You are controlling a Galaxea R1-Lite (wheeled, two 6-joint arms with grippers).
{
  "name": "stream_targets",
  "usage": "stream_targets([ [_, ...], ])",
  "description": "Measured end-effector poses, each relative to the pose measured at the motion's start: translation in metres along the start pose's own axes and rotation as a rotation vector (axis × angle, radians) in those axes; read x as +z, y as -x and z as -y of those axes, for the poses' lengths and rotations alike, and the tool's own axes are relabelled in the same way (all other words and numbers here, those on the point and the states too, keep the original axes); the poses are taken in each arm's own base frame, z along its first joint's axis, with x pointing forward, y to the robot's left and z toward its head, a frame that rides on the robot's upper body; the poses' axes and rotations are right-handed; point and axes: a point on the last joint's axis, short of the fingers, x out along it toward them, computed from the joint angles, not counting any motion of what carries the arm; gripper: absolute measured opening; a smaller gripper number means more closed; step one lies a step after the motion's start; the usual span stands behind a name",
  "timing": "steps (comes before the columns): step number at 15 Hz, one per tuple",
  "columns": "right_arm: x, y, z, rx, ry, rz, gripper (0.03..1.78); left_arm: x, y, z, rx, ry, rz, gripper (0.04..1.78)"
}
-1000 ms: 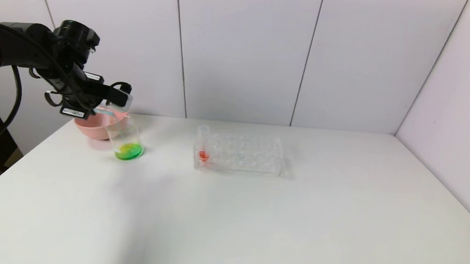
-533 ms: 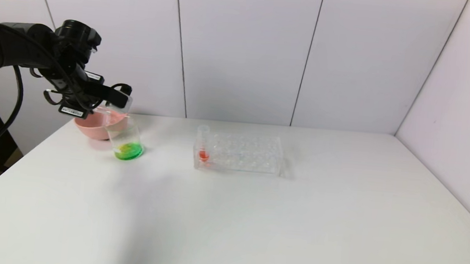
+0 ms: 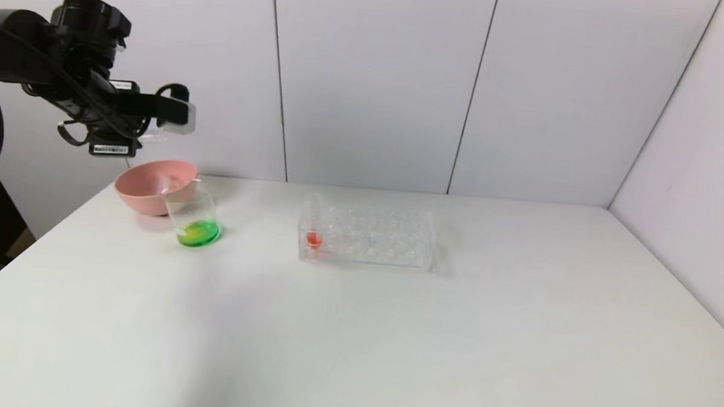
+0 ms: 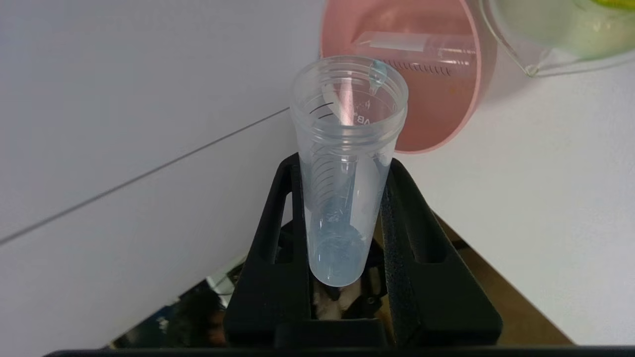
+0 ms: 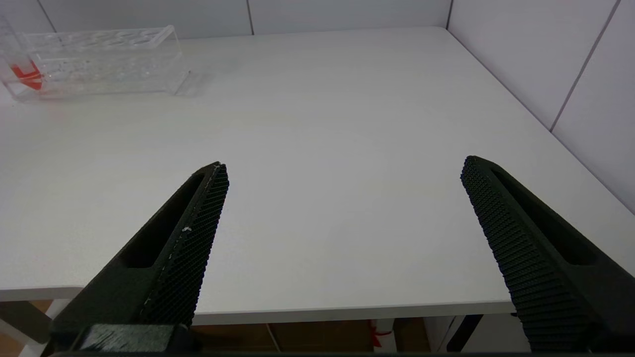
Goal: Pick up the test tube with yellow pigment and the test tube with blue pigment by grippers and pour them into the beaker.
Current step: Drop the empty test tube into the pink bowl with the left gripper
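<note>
while the left gripper [image 4: 347, 248] is raised above the pink bowl [image 3: 146, 192] at the table's far left corner, the test tube with blue pigment [image 4: 345, 163] is clamped between its black fingers [image 4: 421, 238], with only a pale blue film seen inside. a second clear tube [image 4: 421, 49] is seen lying in the bowl. the beaker [image 3: 193, 218] is found just beside the bowl, green liquid at its bottom. the clear rack [image 3: 369, 235] is placed near the table's [image 3: 389, 337] middle, a red-tinted tube [image 3: 313, 222] standing at its left end. the right gripper [image 5: 347, 238] is held wide apart and unloaded over the table's near edge.
</note>
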Motion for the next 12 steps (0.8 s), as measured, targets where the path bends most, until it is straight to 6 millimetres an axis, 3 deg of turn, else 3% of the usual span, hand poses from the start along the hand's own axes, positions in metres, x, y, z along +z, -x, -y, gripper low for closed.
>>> stream_targets([
  [6, 0.0, 0.0, 0.0, 0.0, 0.0, 0.0, 1.71, -0.02, 0.023, -0.027, 0.126, 0.755, 0.234, 0.44],
  [8, 0.0, 0.0, 0.0, 0.0, 0.0, 0.0, 1.71, -0.022, 0.011, -0.025, 0.153, 0.97, 0.313, 0.44],
  [12, 0.0, 0.0, 0.0, 0.0, 0.0, 0.0, 1.71, -0.033, -0.043, 0.015, 0.196, 1.275, 0.42, 0.44],
])
